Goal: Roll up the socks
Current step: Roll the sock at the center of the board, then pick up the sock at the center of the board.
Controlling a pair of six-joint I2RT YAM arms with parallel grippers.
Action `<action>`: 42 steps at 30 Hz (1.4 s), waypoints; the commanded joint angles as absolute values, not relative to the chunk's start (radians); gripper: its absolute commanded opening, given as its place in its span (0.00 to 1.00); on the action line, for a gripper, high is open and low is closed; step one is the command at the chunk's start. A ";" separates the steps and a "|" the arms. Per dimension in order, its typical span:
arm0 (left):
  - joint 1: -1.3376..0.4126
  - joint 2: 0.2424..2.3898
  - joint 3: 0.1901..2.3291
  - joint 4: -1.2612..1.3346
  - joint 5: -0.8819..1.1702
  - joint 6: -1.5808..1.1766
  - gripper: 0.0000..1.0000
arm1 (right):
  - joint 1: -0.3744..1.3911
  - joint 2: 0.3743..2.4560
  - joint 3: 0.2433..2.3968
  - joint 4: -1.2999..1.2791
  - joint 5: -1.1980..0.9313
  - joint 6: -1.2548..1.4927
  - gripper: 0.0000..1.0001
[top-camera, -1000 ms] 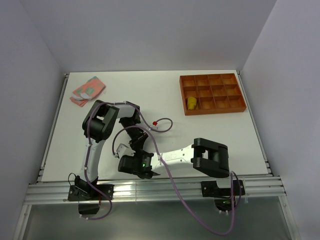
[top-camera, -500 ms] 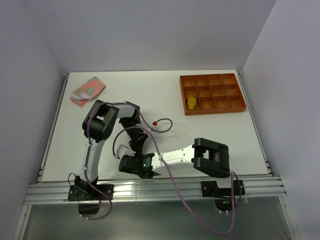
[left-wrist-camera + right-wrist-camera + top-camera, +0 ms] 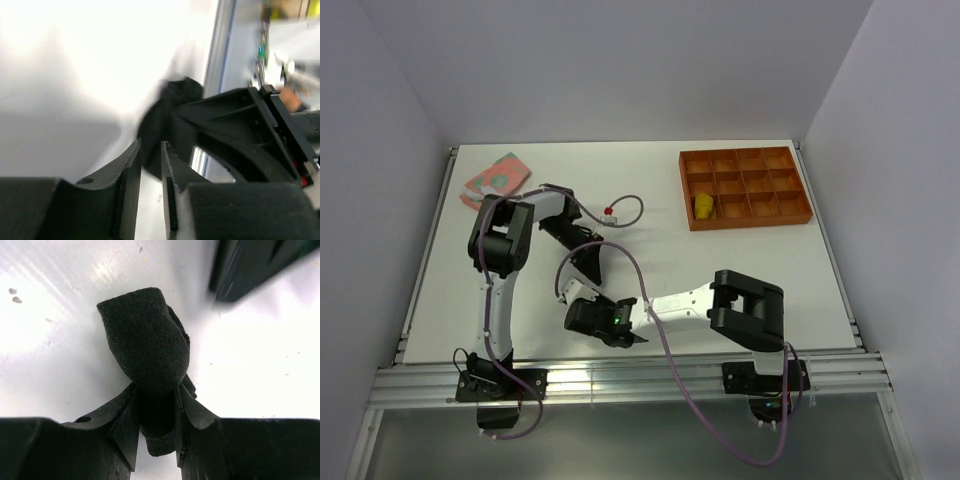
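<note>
The black sock (image 3: 145, 345) is bunched into a short roll on the table, and my right gripper (image 3: 155, 390) is shut on its near end. In the top view that gripper (image 3: 576, 300) is low at the front of the table. My left gripper (image 3: 150, 145) holds nothing, its jaws a narrow gap apart, a little short of the black sock (image 3: 167, 115). In the top view the left gripper (image 3: 589, 266) is just behind the right one. The pink sock with green patches (image 3: 497, 178) lies at the far left. The mustard-yellow sock (image 3: 703, 205) sits in a tray compartment.
The orange tray with square compartments (image 3: 745, 222) stands at the back right. A purple cable with a red marker (image 3: 610, 211) loops over the table behind the left arm. The table's front rail runs just in front of the right gripper.
My left arm has swung back and left, and its gripper has pulled away from the black sock. My right gripper has closed on the sock.
</note>
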State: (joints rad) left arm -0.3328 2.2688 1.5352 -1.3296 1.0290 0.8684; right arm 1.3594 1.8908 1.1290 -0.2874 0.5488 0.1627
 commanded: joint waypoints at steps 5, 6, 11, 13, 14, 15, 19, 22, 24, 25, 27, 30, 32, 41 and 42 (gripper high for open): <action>-0.218 2.186 1.580 -1.184 1.100 0.720 0.26 | 1.345 1.888 1.072 -0.379 0.391 0.232 0.03; -0.206 2.177 1.580 -1.164 1.100 0.700 0.26 | 1.341 1.882 1.071 -0.379 0.385 0.238 0.03; -0.101 2.040 1.552 -1.017 1.103 0.542 0.22 | 1.267 1.830 1.034 -0.367 0.307 0.319 0.03; -0.057 1.947 1.505 -0.953 1.063 0.464 0.21 | 1.243 1.798 1.010 -0.347 0.276 0.339 0.02; -0.043 1.913 1.487 -0.930 1.049 0.448 0.21 | 1.217 1.789 1.003 -0.342 0.269 0.351 0.01; -0.028 1.881 1.468 -0.884 1.022 0.425 0.20 | 1.204 1.778 0.996 -0.336 0.267 0.354 0.01; 0.026 1.694 1.376 -0.845 0.904 0.403 0.20 | 1.164 1.773 0.999 -0.347 0.264 0.368 0.00; 0.049 1.585 1.330 -0.828 0.855 0.387 0.19 | 1.129 1.749 0.996 -0.341 0.255 0.391 0.00; 0.054 1.534 1.310 -0.824 0.833 0.379 0.18 | 1.091 1.718 0.996 -0.342 0.253 0.411 0.00; 0.055 1.491 1.287 -0.804 0.803 0.355 0.18 | 1.075 1.707 0.994 -0.344 0.253 0.420 0.00; 0.057 1.450 1.270 -0.799 0.784 0.341 0.16 | 1.042 1.665 0.994 -0.348 0.245 0.434 0.00; 0.060 1.396 1.253 -0.811 0.773 0.325 0.16 | 0.985 1.608 1.018 -0.365 0.258 0.440 0.00; 0.061 1.370 1.252 -0.825 0.773 0.319 0.15 | 0.951 1.588 1.040 -0.399 0.276 0.442 0.00; 0.075 1.298 1.230 -0.858 0.784 0.330 0.15 | 0.775 1.494 1.184 -0.505 0.319 0.399 0.00; 0.078 1.287 1.226 -0.853 0.781 0.330 0.15 | 0.759 1.491 1.216 -0.537 0.345 0.397 0.00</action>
State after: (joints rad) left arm 0.0692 1.3312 1.2327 -0.8448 0.7872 0.3370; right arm 0.8116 1.5356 1.1309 -0.4721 0.2684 0.4110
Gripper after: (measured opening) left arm 0.150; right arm 0.334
